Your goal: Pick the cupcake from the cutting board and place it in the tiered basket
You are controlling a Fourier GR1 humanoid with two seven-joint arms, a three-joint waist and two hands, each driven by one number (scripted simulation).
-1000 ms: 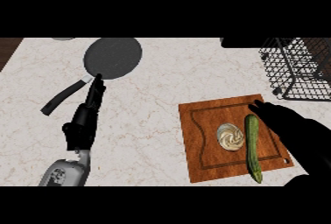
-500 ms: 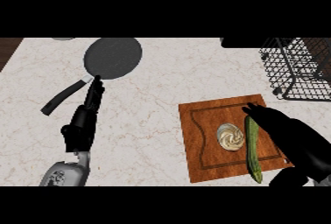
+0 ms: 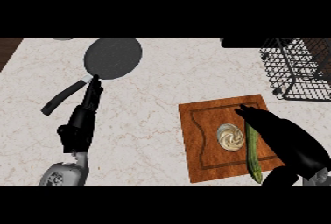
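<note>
Counter: a pale marbled counter top fills the head view, seen from steeply above.

Cutting board: a brown wooden cutting board lies on the counter toward my right, with a groove running round inside its edge.

Cupcake: the cupcake sits on the cutting board near its middle, seen from above as a round shape with a pale swirled top. It has not been lifted.

Cucumber: a long green cucumber lies on the board just to the right of the cupcake, running from the board's middle down to its near edge.

My right hand: my right hand comes in from the lower right and lies over the board's right side, above the cucumber. Its fingers are stretched out fairly straight, pointing to the far side of the board. It holds nothing. Its fingertips are beside the cupcake, on its far right; I cannot tell whether they touch it.

My left hand: my left hand is at the left, over bare counter, fingers long and straight, pointing away from me. It holds nothing.

Tiered basket: a black wire tiered basket stands at the far right corner, well apart from the board. I can see nothing lying in the part that shows.

Pan: a dark round frying pan lies at the far left; its pan handle slants toward me, just beside my left fingertips. Its bowl looks bare.
</note>
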